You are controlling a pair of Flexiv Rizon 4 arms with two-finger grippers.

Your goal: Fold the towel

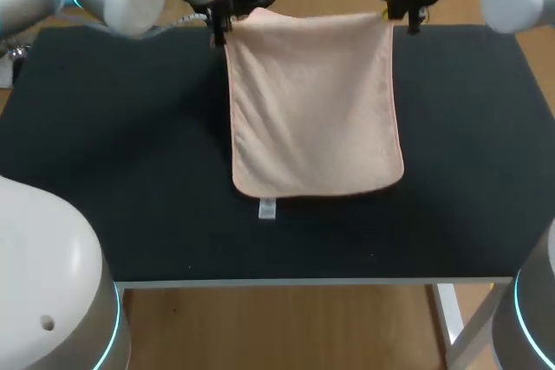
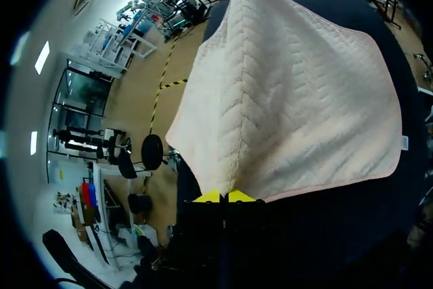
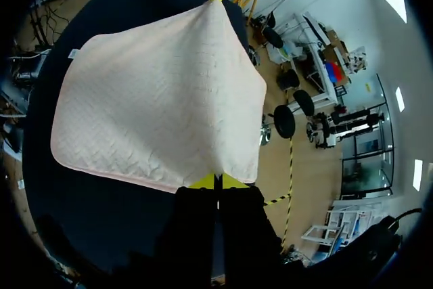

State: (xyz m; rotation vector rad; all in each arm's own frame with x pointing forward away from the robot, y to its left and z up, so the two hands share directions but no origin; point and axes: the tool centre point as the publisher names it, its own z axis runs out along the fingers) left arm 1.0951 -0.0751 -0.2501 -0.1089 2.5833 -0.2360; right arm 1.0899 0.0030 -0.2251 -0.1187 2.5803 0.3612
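A pale pink quilted towel [image 1: 314, 101] is held up by its two side edges above the black table [image 1: 104, 171], its near edge resting on the table with a small white tag [image 1: 267, 208] sticking out. My left gripper [image 1: 217, 25] is shut on the left side edge. My right gripper [image 1: 401, 16] is shut on the right side edge. In the left wrist view the towel [image 2: 298, 93] spreads out ahead of the pinched yellow tips of the left gripper [image 2: 224, 196]. The right wrist view shows the towel [image 3: 162, 99] stretching away from the right gripper [image 3: 216, 181].
Bare black table surface lies on both sides of the towel and in front of it. The table's front edge [image 1: 303, 282] runs below the towel's near edge.
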